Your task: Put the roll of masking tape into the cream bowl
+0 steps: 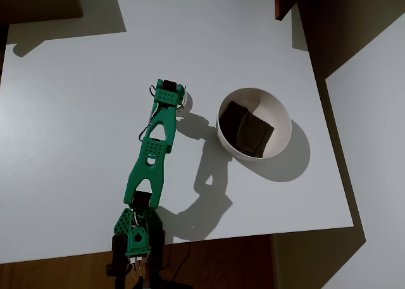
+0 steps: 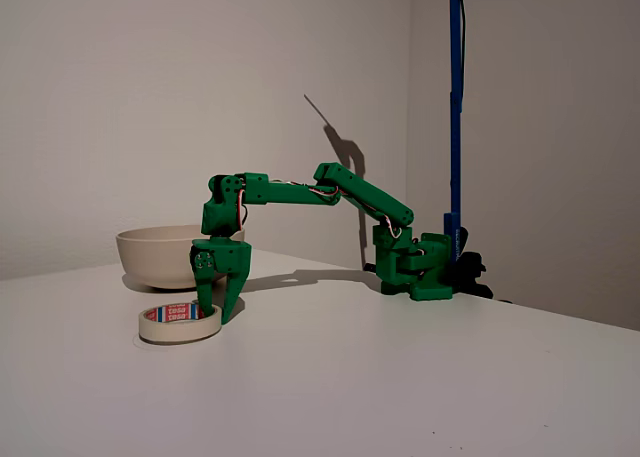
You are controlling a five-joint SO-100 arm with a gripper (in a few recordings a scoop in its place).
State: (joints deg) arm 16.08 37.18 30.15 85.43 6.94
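Fixed view, left to right: the cream bowl (image 2: 160, 254) stands on the white table (image 2: 400, 377) at the far left, its rim level and its right side hidden behind the gripper. Just in front of it the roll of masking tape (image 2: 180, 322) lies flat on the table, reddish print showing on its inner wall. The green gripper (image 2: 220, 305) points straight down over the right side of the roll; one finger drops inside the hole, the other comes down just outside the wall, and the jaws stand narrowly apart across it. Whether they press the tape cannot be told. To the right the green arm (image 2: 330, 192) reaches back in a raised bend to its base (image 2: 415, 267), which sits at the table's far edge beside a blue pole (image 2: 456, 107).

From the overhead view the arm (image 1: 149, 162) runs up from the bottom edge, and the gripper head (image 1: 167, 96) covers most of the roll, with a pale arc (image 1: 186, 100) showing at its right. Further right, apart from the gripper, the bowl (image 1: 254, 123) holds two dark brown squares (image 1: 248, 129)
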